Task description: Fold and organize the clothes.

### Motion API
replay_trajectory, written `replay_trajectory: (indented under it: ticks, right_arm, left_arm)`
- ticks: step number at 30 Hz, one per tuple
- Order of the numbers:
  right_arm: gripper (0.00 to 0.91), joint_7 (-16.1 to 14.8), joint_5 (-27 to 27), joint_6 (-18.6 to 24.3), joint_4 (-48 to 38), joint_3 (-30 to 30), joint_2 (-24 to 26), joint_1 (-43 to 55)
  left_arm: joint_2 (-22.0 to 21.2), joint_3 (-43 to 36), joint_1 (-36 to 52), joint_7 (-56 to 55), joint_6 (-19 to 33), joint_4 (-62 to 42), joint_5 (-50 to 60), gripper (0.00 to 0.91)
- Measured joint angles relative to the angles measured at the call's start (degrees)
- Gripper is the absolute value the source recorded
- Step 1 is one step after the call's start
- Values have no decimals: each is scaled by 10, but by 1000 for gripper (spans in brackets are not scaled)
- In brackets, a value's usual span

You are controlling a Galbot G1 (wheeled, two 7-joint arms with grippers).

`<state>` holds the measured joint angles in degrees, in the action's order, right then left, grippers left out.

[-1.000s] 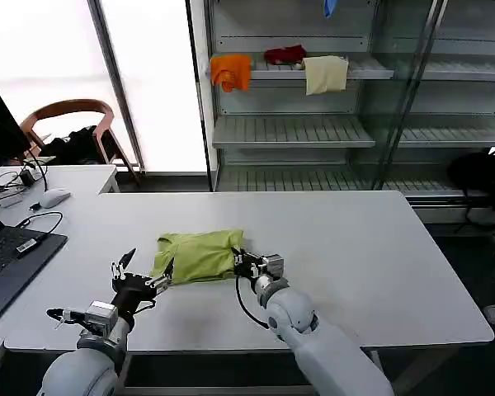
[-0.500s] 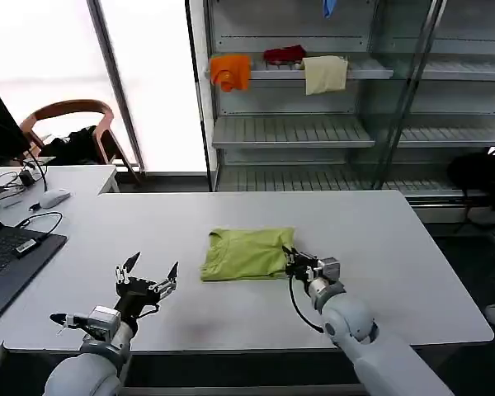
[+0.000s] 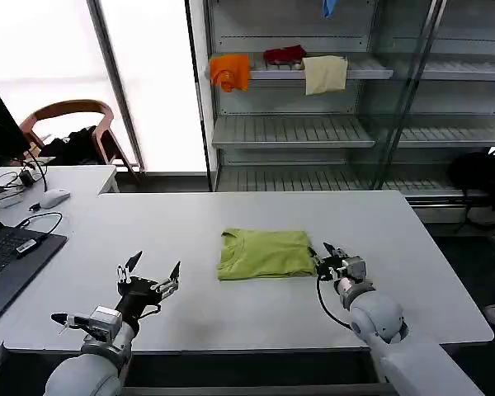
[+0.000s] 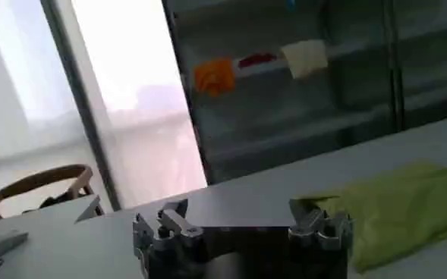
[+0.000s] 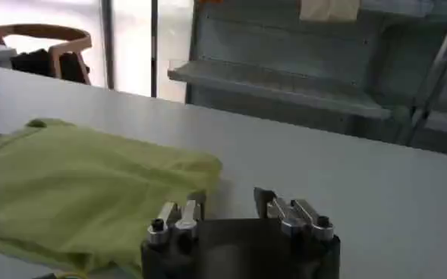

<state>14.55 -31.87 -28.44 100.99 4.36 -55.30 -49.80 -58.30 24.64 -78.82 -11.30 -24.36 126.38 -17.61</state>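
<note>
T-shirt [image 3: 266, 252] lime yellow-green, folded flat rectangle, on white table [image 3: 231, 313]

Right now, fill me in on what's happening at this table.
A two-armed robot is folding clothes. The lime T-shirt lies folded in a neat rectangle near the middle of the white table. The right hand sits open just beside the shirt's right edge, not gripping it. The left hand hovers open above the table, well off to the shirt's left. Orange, red and cream cloths lie on a shelf behind.
</note>
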Motion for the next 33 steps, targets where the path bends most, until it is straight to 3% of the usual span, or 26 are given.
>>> replay_trajectory:
  ticks: [5,8,19,24,33]
  right_arm:
    - [907,3,18,-7,12,19,11,-8]
    - [907,7,22,10,27,35,19,-19]
    - [907,16,44,137,91,77,12,-93]
    - [907,16,45,167,82,54,-15,-86]
    - [907,34,21,169,23,-35,-91,-16]
  left_arm:
    - [-4,-3,-5,-3,2,4,0,907]
    - [-7,-7,-9,-7,7,7,0,907]
    - [-29,-28,-26,-9,59,6,12,907]
    - [-30,-26,-36,-7,73,9,15,907]
    - [-34,-27,-43,-6,82,9,19,907]
